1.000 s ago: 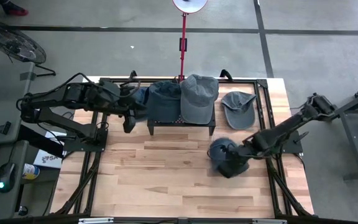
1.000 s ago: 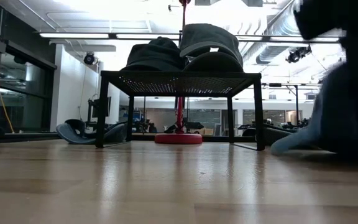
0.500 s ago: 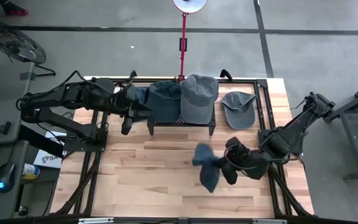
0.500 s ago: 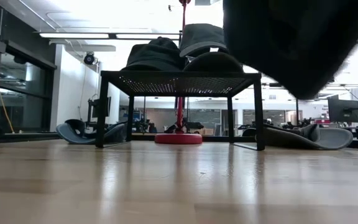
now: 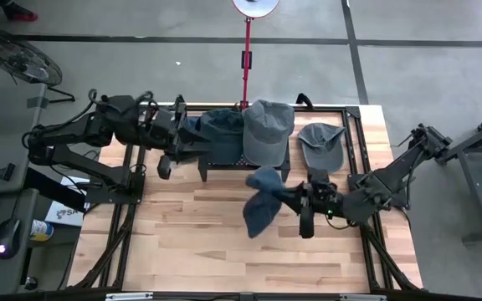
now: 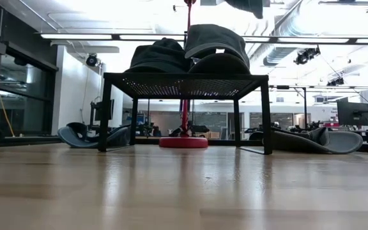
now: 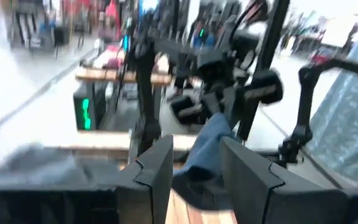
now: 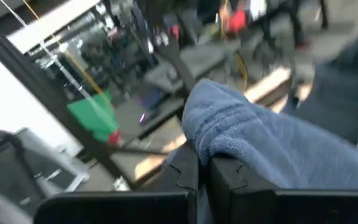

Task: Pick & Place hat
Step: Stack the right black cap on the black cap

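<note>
A blue hat (image 5: 262, 205) hangs in the air over the table's middle, in front of the black rack (image 5: 243, 170). My right gripper (image 5: 291, 199) is shut on it, just right of it. On the rack lie a dark navy hat (image 5: 220, 130) and a grey hat (image 5: 268, 127). Another grey hat (image 5: 320, 144) lies on the table right of the rack. My left gripper (image 5: 167, 160) hovers open at the rack's left end; its wrist view shows open fingers (image 7: 157, 171) and the blue hat (image 7: 209, 142) beyond them. My right gripper pinches a bunched fold of the blue hat's cloth (image 8: 211, 148) between its two fingers (image 8: 188, 171). The fingers come about level from the table's right side. The hat is lifted clear of the table and droops slack from the fingers toward the left.
The rack stands at the table's far middle on thin legs (image 6: 106, 112), with open room beneath it. A red stand (image 5: 246, 58) rises behind it. One more hat (image 6: 85, 134) lies on the table left of the rack. Bare wood spreads across the near half (image 5: 224, 251).
My right gripper, shut on the blue hat, has risen from the table's right side and swung left and toward the rack. The hat has come off the table and now hangs clear, its loose part trailing left. In the low view it has passed upward almost out of the picture.
</note>
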{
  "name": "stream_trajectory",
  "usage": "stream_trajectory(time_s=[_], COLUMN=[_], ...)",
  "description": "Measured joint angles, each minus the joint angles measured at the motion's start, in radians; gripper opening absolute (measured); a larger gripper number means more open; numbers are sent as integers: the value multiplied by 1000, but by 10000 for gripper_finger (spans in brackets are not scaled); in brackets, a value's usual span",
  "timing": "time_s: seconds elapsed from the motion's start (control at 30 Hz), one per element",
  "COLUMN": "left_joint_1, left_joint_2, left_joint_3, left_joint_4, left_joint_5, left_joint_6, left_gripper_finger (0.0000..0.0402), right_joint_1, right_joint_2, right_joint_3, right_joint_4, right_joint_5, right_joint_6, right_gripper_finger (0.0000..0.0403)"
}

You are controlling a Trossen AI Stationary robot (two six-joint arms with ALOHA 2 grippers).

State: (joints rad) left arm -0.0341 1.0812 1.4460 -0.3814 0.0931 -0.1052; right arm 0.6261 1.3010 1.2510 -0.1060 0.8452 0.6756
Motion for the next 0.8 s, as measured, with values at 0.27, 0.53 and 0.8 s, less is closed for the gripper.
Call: stream_trajectory(time_s=[0.27, 0.53, 0.8], left_joint_1=[-88, -172, -234], left_joint_2=[50, 130, 223], left_joint_3=[0, 0, -1], left_joint_4=[219, 310, 445], left_joint_5=[2, -130, -276], left_joint_6=[175, 312, 536], left_gripper_finger=[131, 131, 131], right_joint_1=[-44, -64, -86], right_joint_2=[0, -1, 0], right_joint_3=[0, 0, 0], right_joint_4=[301, 523, 604], right_joint_5=[108, 108, 107], right_joint_6=[-415, -677, -746], right_gripper_finger=[1, 1, 1])
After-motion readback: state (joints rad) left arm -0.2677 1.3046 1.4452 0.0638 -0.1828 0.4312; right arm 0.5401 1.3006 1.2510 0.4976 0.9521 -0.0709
